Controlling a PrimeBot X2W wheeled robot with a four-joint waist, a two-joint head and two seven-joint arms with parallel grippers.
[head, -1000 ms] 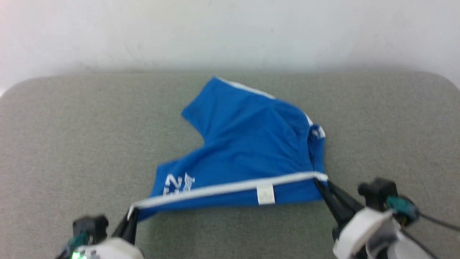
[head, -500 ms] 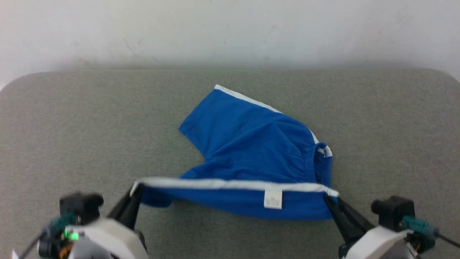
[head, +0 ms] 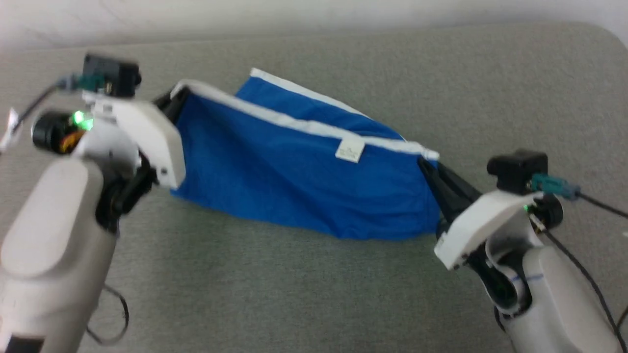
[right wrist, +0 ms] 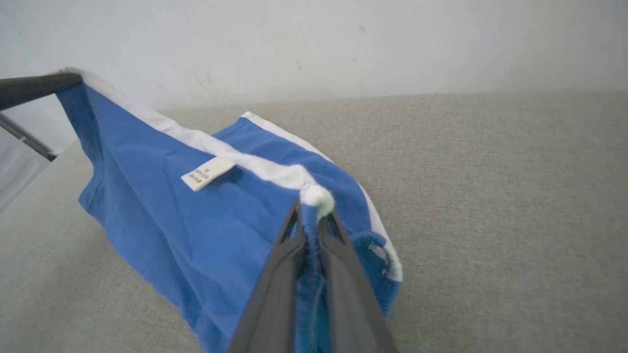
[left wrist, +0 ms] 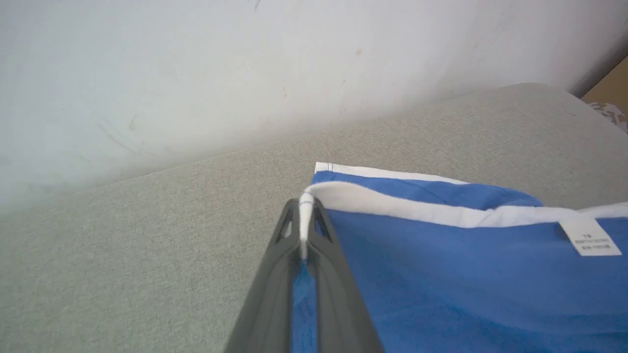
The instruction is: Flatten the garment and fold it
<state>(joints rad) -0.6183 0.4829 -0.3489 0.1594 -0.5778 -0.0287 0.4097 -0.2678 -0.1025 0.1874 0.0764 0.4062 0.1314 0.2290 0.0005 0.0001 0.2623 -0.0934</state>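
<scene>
The shorts [head: 294, 196] were seen as soft, matt blue knit cloth, edged with smooth white trim [head: 294, 125] and a thin cloth tag [head: 349, 151]. The worktop [head: 294, 294] was covered in coarse, matt grey fabric. The left pincer [left wrist: 304, 212] and right pincer [right wrist: 312, 212] were formed of dull dark plastic.

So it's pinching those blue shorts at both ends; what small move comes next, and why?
Probably lower both together, edge taut: the left gripper and right gripper each pinch an end of the white edge, and the shorts hang slack from it, not yet flat on the table.
</scene>
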